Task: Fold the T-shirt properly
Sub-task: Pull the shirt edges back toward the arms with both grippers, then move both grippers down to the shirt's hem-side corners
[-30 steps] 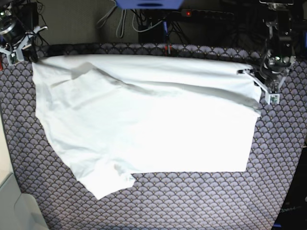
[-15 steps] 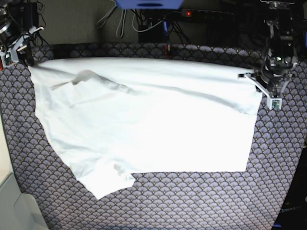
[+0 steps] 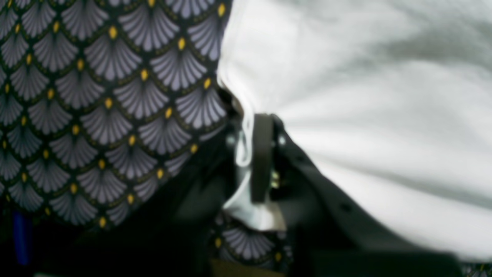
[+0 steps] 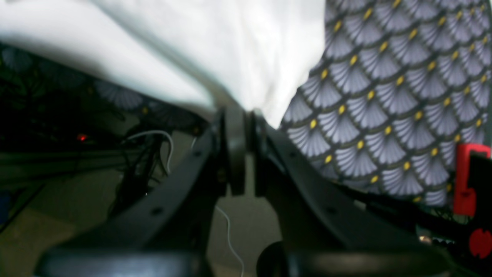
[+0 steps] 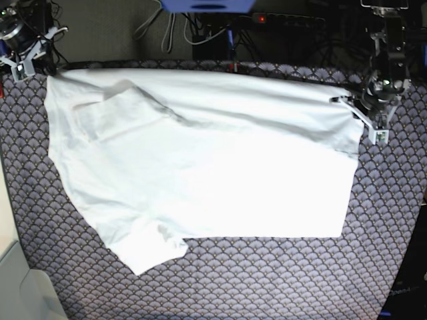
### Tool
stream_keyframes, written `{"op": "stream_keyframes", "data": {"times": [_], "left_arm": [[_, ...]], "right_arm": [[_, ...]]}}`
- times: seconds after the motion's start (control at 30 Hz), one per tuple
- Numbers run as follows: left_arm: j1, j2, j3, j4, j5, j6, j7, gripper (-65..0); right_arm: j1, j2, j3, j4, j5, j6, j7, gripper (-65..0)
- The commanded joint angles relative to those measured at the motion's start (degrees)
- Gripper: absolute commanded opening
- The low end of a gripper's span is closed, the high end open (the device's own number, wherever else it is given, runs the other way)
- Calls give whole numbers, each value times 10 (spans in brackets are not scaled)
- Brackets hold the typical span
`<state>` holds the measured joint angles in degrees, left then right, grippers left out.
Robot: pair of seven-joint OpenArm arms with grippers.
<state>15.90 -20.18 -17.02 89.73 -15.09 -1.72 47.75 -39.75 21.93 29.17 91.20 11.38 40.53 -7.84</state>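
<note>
The white T-shirt [image 5: 213, 167] lies spread over the fan-patterned table cover [image 5: 267, 280], one sleeve folded onto its upper left and another sticking out at the lower left. My left gripper [image 5: 365, 122] sits at the shirt's far right corner. In the left wrist view its jaws are shut on a pinch of the T-shirt [image 3: 346, 115], with the left gripper [image 3: 251, 154] holding the hem. My right gripper [image 5: 28, 61] holds the far left corner. In the right wrist view the right gripper [image 4: 240, 154] is shut on the T-shirt [image 4: 230, 46] edge, which is lifted and stretched taut.
Cables and a power strip [image 5: 287, 20] run behind the table's far edge, beside a blue object [image 5: 207, 5]. A pale bin [image 5: 20, 287] stands at the lower left corner. A red part [image 4: 467, 181] shows at the right of the right wrist view.
My right gripper has drawn the far left corner back toward the table's far edge, pulling the top hem straighter. The left gripper dipped forward, then came back. The folded sleeve shifted slightly.
</note>
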Motion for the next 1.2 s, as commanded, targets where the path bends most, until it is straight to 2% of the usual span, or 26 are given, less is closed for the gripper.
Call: {"op": "stream_keyframes", "data": {"times": [0.0, 0.1, 0.23, 0.3, 0.4, 0.57, 0.67, 0.87, 1.17], "left_arm": [[4, -10, -4, 0, 25, 13, 13, -646], [8, -11, -3, 0, 24, 11, 14, -645], [23, -11, -4, 1, 27, -61, 27, -631], [22, -11, -8, 1, 27, -91, 57, -588], [21, -11, -8, 3, 25, -113, 90, -498], [29, -10, -8, 46, 29, -116, 98, -359], [46, -11, -9, 80, 29, -113, 98, -316], [56, -11, -14, 114, 31, -112, 98, -315], [38, -20, -91, 107, 36, -115, 98, -315]], "right_arm": [[-6, 11, 0, 5, 4, -5, 8, -650], [-6, 11, -3, 5, 4, -5, -26, -644], [-4, 25, -3, 10, 4, -5, -69, -544], [-4, 26, -2, 10, 4, -5, -74, -487], [-4, 31, 2, 11, 4, -5, -72, -419], [-6, 42, 2, 11, 6, -5, -70, -364], [-5, 42, 21, 11, 7, -5, -68, -364], [-2, 40, 50, 53, 8, -5, -69, -364], [-2, 27, 46, 104, 8, -5, -73, -364]]}}
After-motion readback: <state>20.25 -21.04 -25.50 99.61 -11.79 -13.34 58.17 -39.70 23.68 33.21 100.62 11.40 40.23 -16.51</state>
